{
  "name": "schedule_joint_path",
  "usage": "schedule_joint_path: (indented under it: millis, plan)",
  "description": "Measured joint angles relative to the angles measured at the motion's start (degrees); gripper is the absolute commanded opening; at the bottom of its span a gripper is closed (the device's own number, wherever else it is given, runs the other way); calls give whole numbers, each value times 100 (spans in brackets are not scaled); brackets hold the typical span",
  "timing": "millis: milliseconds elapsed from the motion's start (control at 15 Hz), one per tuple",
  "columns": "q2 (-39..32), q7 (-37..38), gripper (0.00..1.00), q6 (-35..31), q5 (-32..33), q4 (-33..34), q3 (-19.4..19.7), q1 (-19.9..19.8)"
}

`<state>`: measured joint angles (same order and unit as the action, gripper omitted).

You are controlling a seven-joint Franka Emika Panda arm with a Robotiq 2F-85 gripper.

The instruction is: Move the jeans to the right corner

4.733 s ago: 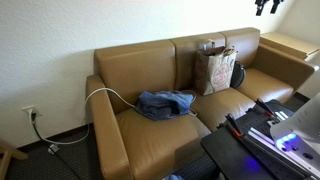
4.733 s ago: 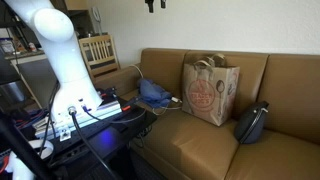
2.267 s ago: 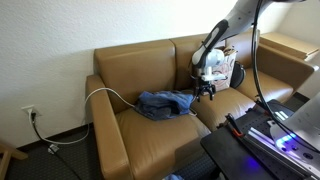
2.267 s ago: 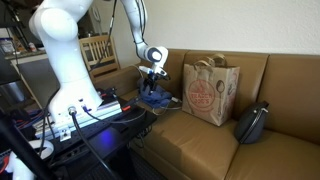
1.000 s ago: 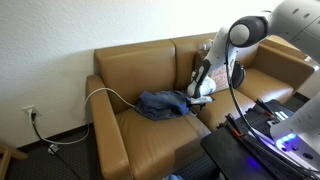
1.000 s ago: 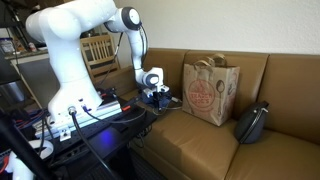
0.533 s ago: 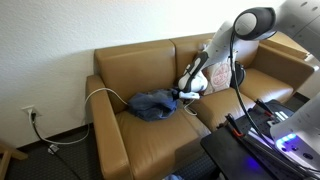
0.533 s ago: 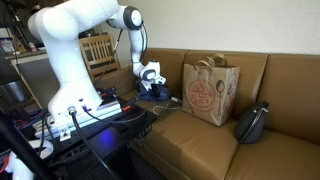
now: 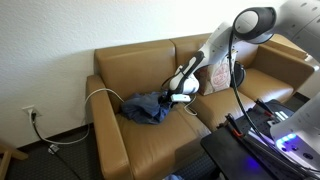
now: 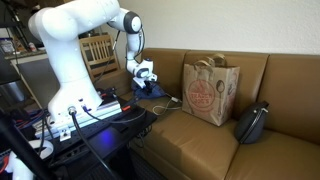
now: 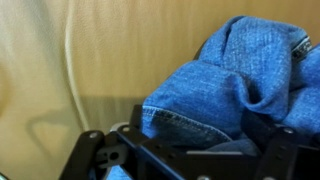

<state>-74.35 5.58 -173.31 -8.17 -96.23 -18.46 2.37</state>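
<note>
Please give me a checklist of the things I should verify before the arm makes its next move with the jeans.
1. Hold on the jeans: in the wrist view, denim is bunched between the jaws: ok.
2. Jeans off the sofa: most of them lie on the seat cushion beside the gripper: not ok.
3. White cable free of the jeans: it runs close to them: cannot tell.
4. Paper bag apart from the jeans: ok.
</note>
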Motion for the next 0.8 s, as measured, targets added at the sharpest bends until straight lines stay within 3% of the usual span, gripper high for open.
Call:
schedule_joint_path:
  millis: [267,533,800]
  plan:
    - [0,-23,100,54,5,13,37,-2]
    - [-9,-117,100,-2,179,70,173,393]
    - [17,-280,100,-712,637,-230,253,969]
